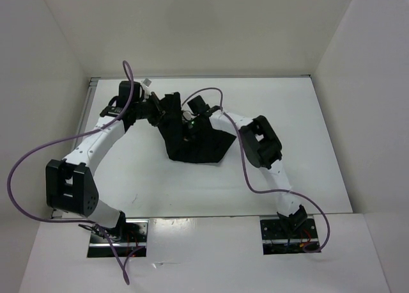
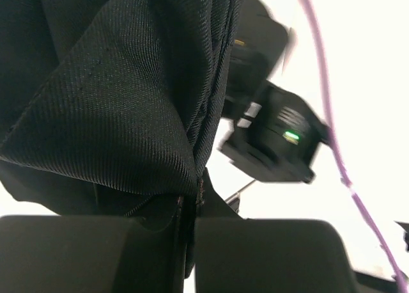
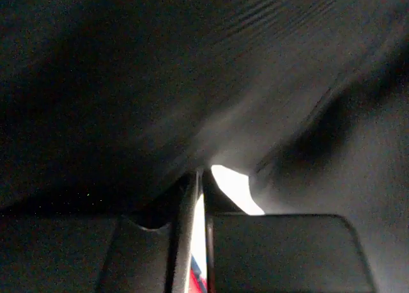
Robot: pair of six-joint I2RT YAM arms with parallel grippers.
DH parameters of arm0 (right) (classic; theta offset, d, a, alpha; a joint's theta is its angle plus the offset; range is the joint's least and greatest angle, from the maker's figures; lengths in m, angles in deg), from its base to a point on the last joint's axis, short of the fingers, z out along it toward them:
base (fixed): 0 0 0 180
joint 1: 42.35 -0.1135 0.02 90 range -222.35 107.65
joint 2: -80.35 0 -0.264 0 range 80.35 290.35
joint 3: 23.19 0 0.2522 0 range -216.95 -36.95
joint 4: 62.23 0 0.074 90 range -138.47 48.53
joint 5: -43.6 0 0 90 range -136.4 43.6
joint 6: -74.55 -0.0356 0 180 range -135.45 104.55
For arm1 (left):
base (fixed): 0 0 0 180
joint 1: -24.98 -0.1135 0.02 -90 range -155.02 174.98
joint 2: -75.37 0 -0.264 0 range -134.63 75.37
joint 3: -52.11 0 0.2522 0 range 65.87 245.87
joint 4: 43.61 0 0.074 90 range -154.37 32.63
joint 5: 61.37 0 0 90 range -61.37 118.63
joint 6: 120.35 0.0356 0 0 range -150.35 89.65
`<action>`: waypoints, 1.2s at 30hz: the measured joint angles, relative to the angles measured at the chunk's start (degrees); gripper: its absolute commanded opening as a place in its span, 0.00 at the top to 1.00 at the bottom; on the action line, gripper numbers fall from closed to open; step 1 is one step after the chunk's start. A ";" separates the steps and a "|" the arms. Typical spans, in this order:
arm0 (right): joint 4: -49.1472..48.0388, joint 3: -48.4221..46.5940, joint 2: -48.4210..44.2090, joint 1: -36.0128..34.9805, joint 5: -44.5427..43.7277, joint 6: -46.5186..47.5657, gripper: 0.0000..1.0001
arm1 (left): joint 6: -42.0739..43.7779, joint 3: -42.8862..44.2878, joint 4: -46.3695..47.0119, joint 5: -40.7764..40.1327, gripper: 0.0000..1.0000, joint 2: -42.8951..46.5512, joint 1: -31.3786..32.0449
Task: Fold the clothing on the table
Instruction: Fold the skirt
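The black clothing [image 1: 199, 146] lies bunched on the white table [image 1: 294, 171], its upper left part lifted toward both grippers. My left gripper [image 1: 158, 112] is shut on a raised fold. In the left wrist view the cloth [image 2: 115, 95] hangs in pleats, pinched between the closed fingers of the left gripper [image 2: 190, 202]. My right gripper [image 1: 190, 121] sits just right of it, over the garment. The right wrist view is filled with dark fabric [image 3: 160, 69]. That gripper [image 3: 201, 176] stands a narrow slit apart, light showing through the gap, and cloth drapes over the tips.
White walls close in the table on the left, back and right. A metal strip [image 1: 211, 217] runs along the left edge. Purple cables [image 1: 211, 95] loop off both arms. The right arm's wrist [image 2: 275, 136] hangs close beside the held fold.
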 measured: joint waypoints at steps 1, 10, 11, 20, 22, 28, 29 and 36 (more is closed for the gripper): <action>0.07 0.68 -1.51 0.26 -0.83 -0.13 0.84 | 0.00 0.00 0.20 -0.15 1.00 -0.13 0.11; 4.24 12.85 -27.39 12.72 -14.27 2.12 0.68 | 0.11 0.02 1.14 -0.81 1.00 -4.07 0.31; 5.20 13.88 -29.07 14.43 -17.14 2.56 0.68 | 0.11 0.02 1.22 -0.85 1.00 -4.66 0.48; 13.40 24.44 -29.49 19.04 -37.03 3.80 0.68 | 0.24 1.79 2.36 -1.29 1.00 -9.62 4.44; 13.81 24.68 -28.09 19.17 -38.73 3.93 0.68 | 0.24 2.47 2.40 -1.29 1.00 -10.67 5.33; 13.77 24.74 -24.96 19.23 -40.41 4.04 0.68 | 0.31 3.87 2.97 -1.70 1.00 -14.73 8.02; 13.75 24.74 -24.44 19.23 -40.48 4.04 0.68 | 0.31 3.98 3.08 -1.73 1.00 -15.50 8.48; 12.79 24.72 -21.59 18.45 -38.86 3.72 0.69 | 0.24 5.68 3.45 -2.38 0.98 -20.11 11.65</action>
